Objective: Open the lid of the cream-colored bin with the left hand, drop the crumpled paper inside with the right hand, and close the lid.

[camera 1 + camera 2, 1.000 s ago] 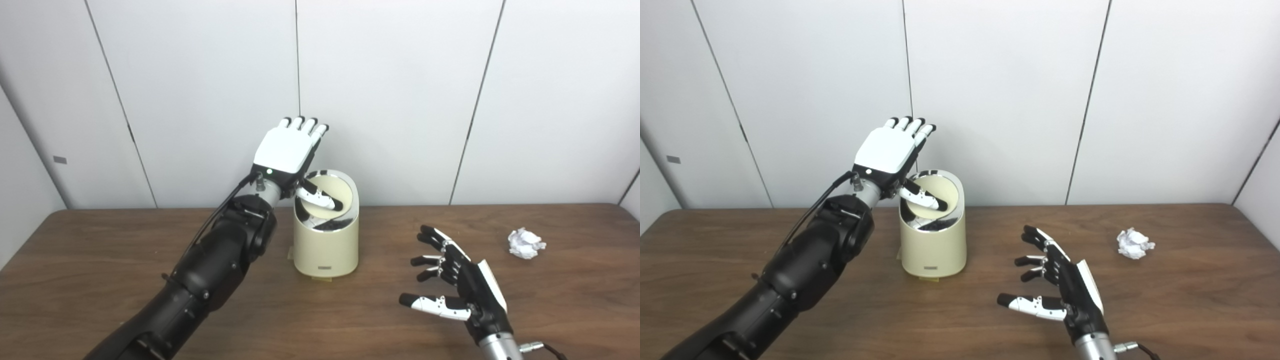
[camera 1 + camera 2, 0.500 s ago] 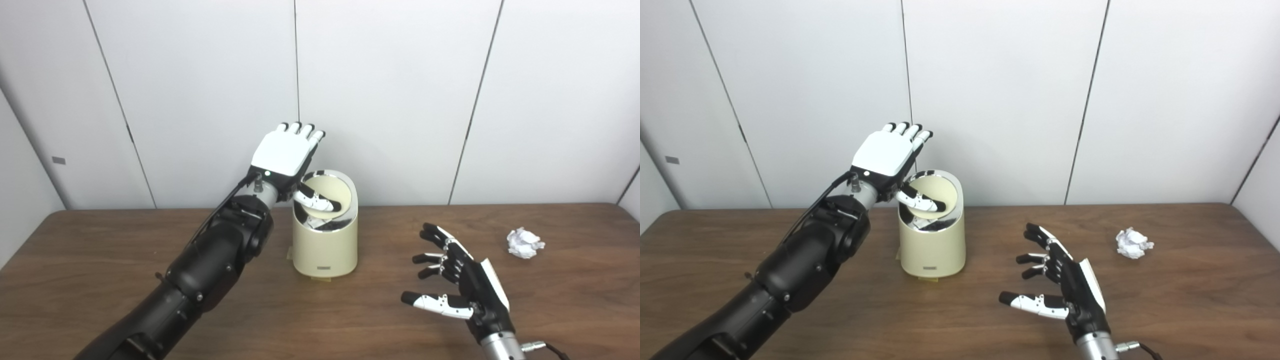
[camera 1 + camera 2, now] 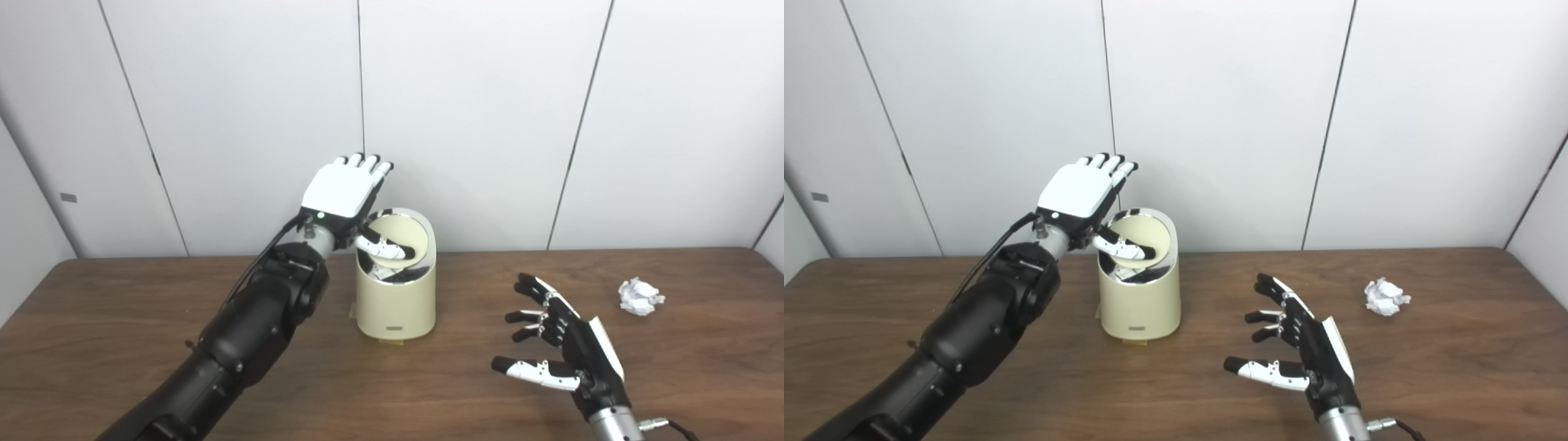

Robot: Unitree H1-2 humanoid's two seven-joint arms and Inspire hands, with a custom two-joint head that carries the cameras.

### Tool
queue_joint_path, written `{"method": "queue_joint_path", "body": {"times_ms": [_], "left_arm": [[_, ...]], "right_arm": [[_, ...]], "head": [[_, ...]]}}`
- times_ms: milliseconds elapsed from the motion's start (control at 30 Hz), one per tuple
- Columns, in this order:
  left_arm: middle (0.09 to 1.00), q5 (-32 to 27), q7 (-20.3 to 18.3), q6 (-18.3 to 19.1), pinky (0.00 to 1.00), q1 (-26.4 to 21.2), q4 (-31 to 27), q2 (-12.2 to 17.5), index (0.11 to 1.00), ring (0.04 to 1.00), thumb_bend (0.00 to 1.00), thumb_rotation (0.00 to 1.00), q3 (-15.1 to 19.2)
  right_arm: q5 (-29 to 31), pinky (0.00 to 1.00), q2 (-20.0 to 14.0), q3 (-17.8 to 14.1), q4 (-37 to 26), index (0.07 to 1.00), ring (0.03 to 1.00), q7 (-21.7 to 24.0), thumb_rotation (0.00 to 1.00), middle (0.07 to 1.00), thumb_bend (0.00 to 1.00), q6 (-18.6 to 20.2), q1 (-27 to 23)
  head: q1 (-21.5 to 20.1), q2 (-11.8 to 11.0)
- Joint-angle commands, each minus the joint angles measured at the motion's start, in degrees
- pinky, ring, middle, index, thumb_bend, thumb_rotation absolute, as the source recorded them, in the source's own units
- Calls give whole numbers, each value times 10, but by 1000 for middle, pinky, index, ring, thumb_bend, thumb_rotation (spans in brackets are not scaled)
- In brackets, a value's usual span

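While the left hand presses the lid of the cream-coloured cylindrical bin with its thumb, the empty, splayed right hand hovers well apart from the crumpled white paper ball on the wooden counter; probably light and soft, it suits a gentle enclosing pinch.

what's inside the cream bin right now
The left robot hand's thumb reaches into the cream bin against the tilted lid. No paper shows there; the bottom is hidden.
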Motion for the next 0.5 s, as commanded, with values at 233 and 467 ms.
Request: {"method": "queue_joint_path", "body": {"times_ms": [233,467], "left_arm": [[986,-34,53,-11,814,-5,-53,1,1000,966,910,341,64],[942,-42,68,-27,739,0,-75,4,965,917,892,339,86]], "right_arm": [[-8,511,-3,-1,-14,850,653,-8,158,844,807,-7,-13],[-11,508,-4,-1,-15,851,654,-6,181,846,809,-6,-12]], "head": [[2,0],[2,0]]}}
